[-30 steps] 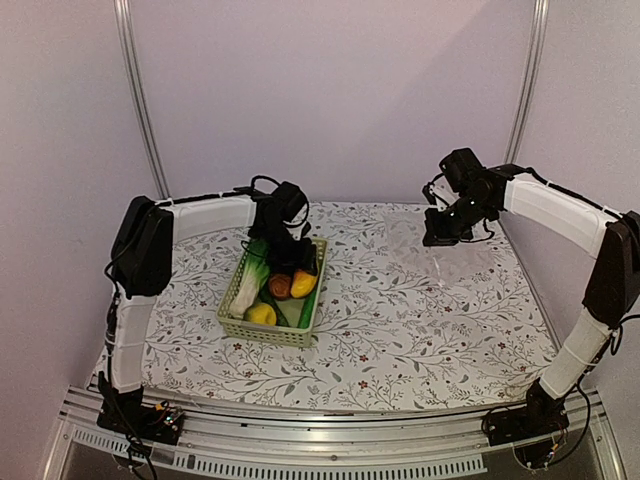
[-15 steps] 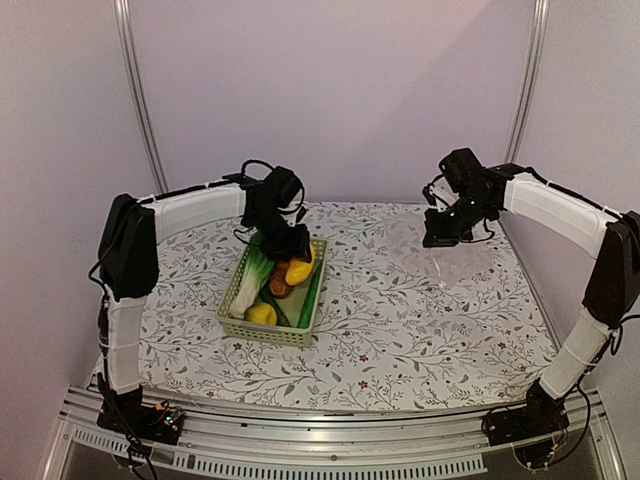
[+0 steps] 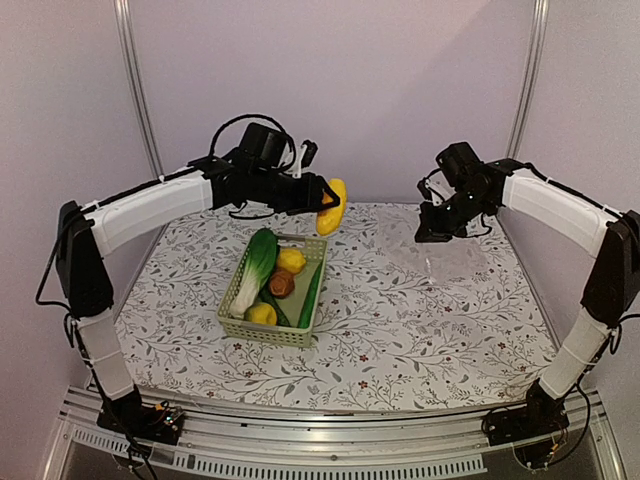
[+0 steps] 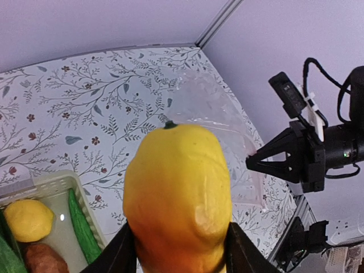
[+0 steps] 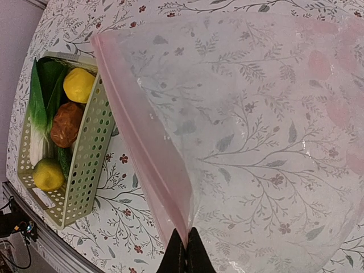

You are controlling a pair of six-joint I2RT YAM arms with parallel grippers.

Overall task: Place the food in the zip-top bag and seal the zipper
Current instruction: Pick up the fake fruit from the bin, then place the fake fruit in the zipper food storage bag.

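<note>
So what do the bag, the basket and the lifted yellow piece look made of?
The bag: thin clear glossy plastic film; the tablecloth print shows through its creases. The basket: pale green moulded plastic, matte, with rows of holes. The yellow piece: probably smooth plastic, going by its soft sheen.

We find the light soft and even, with a lilac cast on the walls (image 3: 330, 90), and the top view is slightly grainy. Shadows on the tabletop (image 3: 400, 330) are weak, the clearest a pale one along the near side of the basket (image 3: 265, 335). In the left wrist view the orange-yellow oblong piece (image 4: 179, 193) fills the frame close to the lens, a little soft, with a small glare spot. The zip-top bag (image 5: 256, 142) looks sharp with a mild sheen, and straight lines bow towards that view's edges.
</note>
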